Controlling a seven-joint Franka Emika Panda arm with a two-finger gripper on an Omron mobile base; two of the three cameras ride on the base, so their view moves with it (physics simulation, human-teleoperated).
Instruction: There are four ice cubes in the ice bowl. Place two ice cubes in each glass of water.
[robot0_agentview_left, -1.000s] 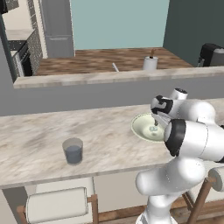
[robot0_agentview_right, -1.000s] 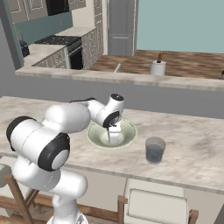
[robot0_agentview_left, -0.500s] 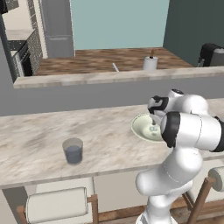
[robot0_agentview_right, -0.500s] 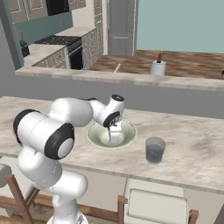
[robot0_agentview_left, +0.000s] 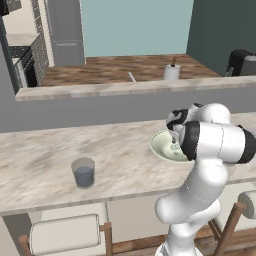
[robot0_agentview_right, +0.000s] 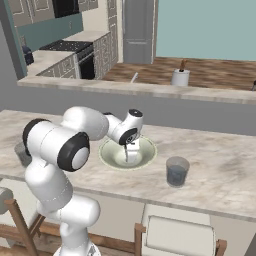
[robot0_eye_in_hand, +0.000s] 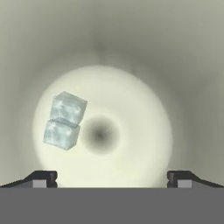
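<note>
Two ice cubes (robot0_eye_in_hand: 64, 120) lie in the ice bowl (robot0_eye_in_hand: 144, 109), touching each other, one just above the other in the hand view, left of the bowl's dark centre spot. They are small, translucent, whitish-blue blocks with frosted faces. The bowl is round, shallow and smooth, pale cream-green, lighter at its floor. The gripper (robot0_eye_in_hand: 112, 177) hangs inside the bowl with its jaws spread wide and nothing between them; the cubes sit off to the left of the gap, untouched.

From the base cameras the gripper (robot0_agentview_right: 131, 150) points down into the ice bowl (robot0_agentview_right: 146, 146), which stands on a marbled beige counter (robot0_agentview_right: 220, 175). Two glasses of water stand on that counter, one on each side of the bowl: a short clear tumbler (robot0_agentview_right: 177, 171) with bluish-grey water near the bowl, and the other glass (robot0_agentview_left: 83, 172) well apart from it.

Farther back, behind a grey ledge, stands one white mug (robot0_agentview_left: 171, 72) with a brown stick in it.
</note>
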